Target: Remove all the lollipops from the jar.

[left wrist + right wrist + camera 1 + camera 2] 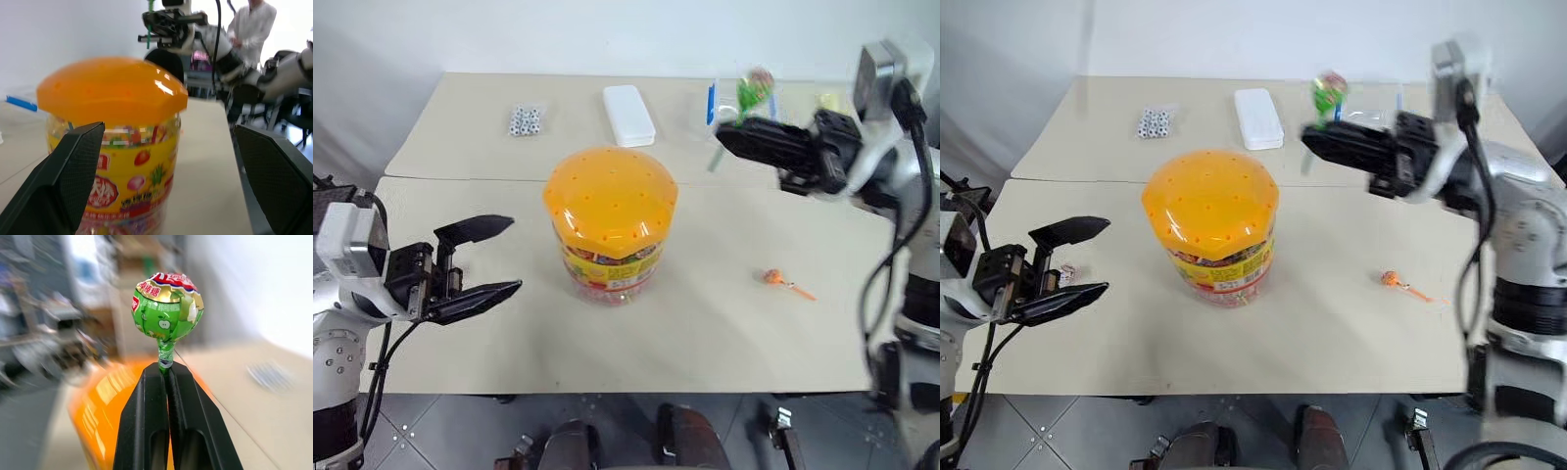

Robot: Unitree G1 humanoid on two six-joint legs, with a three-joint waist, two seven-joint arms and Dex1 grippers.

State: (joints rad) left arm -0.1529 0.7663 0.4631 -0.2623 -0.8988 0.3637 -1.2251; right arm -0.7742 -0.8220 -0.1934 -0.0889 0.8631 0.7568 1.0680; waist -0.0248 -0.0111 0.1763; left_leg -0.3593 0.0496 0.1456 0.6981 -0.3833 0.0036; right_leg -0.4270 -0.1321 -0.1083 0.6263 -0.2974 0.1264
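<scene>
Three lollipops are out of the clear plastic jar [610, 227] with its orange faceted lid, which stands mid-bench [705, 333]. The right tool [168, 377], at the jar's two o'clock, is clamped on the stick of a green-wrapped lollipop [167, 306]. An orange-stick lollipop [774, 278] lies at four o'clock. The left tool [494, 257], at eight o'clock, gapes empty.

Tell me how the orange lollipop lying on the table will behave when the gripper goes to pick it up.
The orange lollipop probably weighs very little: a small head on a thin stick. Its round head may let it pivot or roll if nudged. The stick lies flat against the table, so pinching it is likely fiddly and it may skid.
</scene>
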